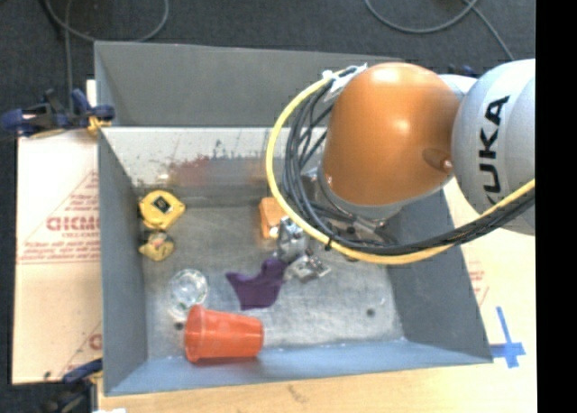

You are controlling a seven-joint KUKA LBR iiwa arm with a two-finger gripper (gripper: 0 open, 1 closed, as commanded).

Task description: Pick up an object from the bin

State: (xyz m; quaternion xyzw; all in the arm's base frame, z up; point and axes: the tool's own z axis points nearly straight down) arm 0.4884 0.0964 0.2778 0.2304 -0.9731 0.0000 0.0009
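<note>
My gripper (300, 256) reaches down near the middle of the bin floor, its metal fingertips showing below the orange wrist cover. Its tips stand right at the upper right end of a purple rubbery piece (256, 284) that lies flat on the floor; I cannot tell whether they touch it. An orange block (270, 218) sits just to the left of the gripper, partly hidden by the cables.
An orange-red plastic cup (224, 334) lies on its side by the front wall. A clear glass ball-like thing (187, 289) rests left of the purple piece. A yellow tape measure (161, 208) and a small yellow figure (156, 245) lie at the far left.
</note>
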